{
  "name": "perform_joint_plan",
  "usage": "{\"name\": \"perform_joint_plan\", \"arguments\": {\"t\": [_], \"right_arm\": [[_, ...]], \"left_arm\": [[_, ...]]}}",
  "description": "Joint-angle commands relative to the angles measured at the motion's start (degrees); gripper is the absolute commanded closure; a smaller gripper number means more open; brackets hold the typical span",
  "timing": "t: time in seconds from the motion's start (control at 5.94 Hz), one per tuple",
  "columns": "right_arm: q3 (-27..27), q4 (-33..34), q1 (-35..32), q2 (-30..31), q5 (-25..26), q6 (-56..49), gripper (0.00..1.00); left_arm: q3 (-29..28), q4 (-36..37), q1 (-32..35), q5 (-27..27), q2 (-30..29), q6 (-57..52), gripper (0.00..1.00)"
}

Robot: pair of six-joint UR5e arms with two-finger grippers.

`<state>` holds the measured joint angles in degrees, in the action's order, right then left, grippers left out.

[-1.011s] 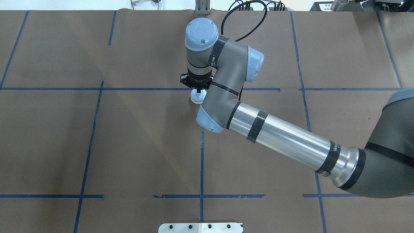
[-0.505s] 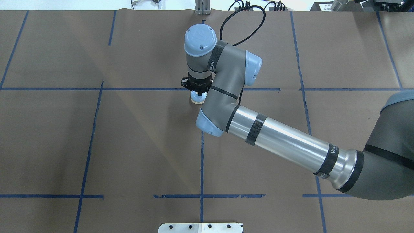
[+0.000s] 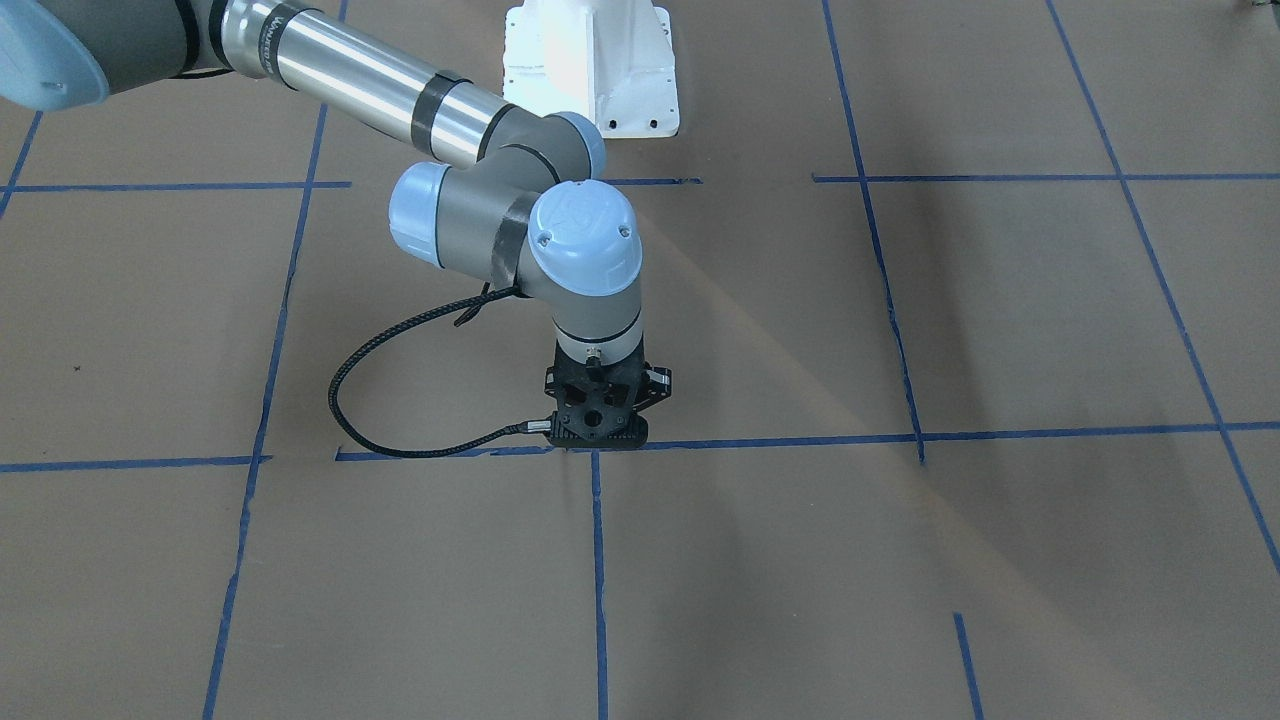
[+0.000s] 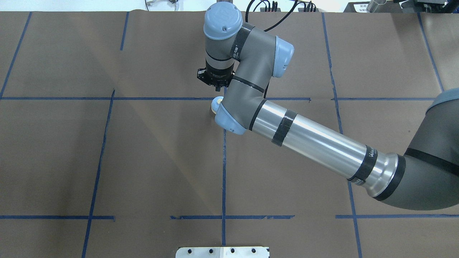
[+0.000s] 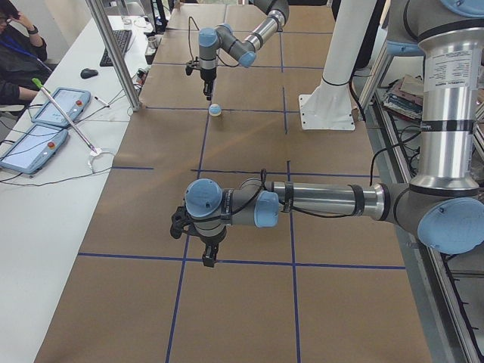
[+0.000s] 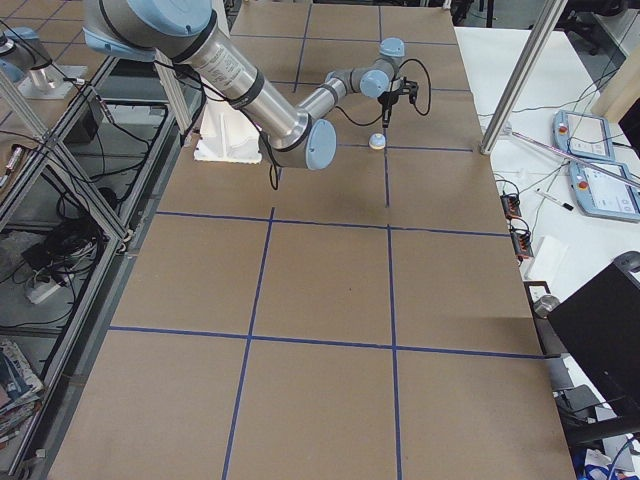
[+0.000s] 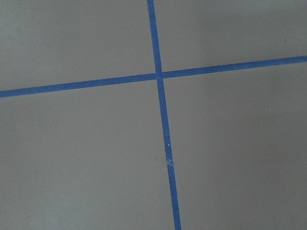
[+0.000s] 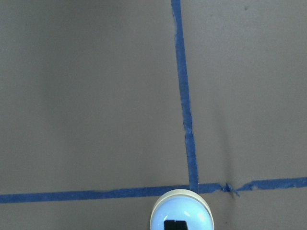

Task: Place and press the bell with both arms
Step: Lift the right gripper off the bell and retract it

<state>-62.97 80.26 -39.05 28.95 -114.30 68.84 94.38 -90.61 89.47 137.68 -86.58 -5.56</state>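
Note:
The bell (image 4: 216,104) stands on the brown table at a blue tape crossing, half hidden under my right arm's elbow cap. It also shows in the exterior left view (image 5: 215,110), the exterior right view (image 6: 377,141) and the right wrist view (image 8: 181,213). In the front-facing view it is hidden behind the gripper. My right gripper (image 4: 217,86) points down and hangs above the bell, clear of it, with its jaws together; it also shows in the front-facing view (image 3: 598,438). My left gripper (image 5: 207,261) hangs over bare table far from the bell; I cannot tell whether it is open or shut.
A white bolted pedestal (image 3: 590,60) stands at the robot's side of the table. A black cable (image 3: 390,440) loops from the right wrist. At the far edge are an aluminium post (image 5: 113,53), tablets (image 5: 45,125) and a seated operator (image 5: 15,53).
My right gripper was down on the bell's top and has since lifted straight off it. The bell has stayed in place on the tape crossing.

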Motion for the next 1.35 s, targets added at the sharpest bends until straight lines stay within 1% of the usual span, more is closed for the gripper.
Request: {"name": "perform_joint_plan", "arguments": {"t": [0.0, 0.17, 0.34, 0.51, 0.67, 0.84, 1.01, 1.18], "right_arm": [[-0.7, 0.2, -4.2, 2.1, -5.0, 0.0, 0.56], [-3.9, 0.2, -8.0, 6.6, -8.2, -1.9, 0.09], [-8.4, 0.3, -10.9, 12.6, -10.1, -8.4, 0.0], [-11.7, 0.3, -15.2, 18.5, -13.4, -13.4, 0.0], [-14.4, 2.5, -20.6, 23.3, -16.4, -20.9, 0.0], [-21.3, 9.7, -25.0, 30.1, -16.6, -34.4, 0.0], [-26.1, 17.0, -29.2, 34.6, -16.5, -48.3, 0.0], [-30.1, 18.2, -32.5, 41.3, -16.7, -58.2, 0.0]], "left_arm": [[-0.2, 0.1, 0.0, -0.7, 0.4, -0.2, 0.0], [-0.1, 0.0, 0.0, -0.7, 1.1, -0.2, 0.0], [-0.1, -0.1, 0.0, -0.8, 1.7, -0.6, 0.0], [-0.1, -0.3, 0.0, -2.2, 1.8, -0.8, 0.0], [-0.3, 0.0, 0.0, -3.5, 2.3, -0.8, 0.0], [-0.1, 0.0, 0.0, -3.7, 2.4, -0.4, 0.0], [-0.1, 0.3, -0.1, -4.0, 2.6, -0.2, 0.0], [0.4, -0.2, 0.0, -4.5, 2.7, -0.4, 0.0]]}}
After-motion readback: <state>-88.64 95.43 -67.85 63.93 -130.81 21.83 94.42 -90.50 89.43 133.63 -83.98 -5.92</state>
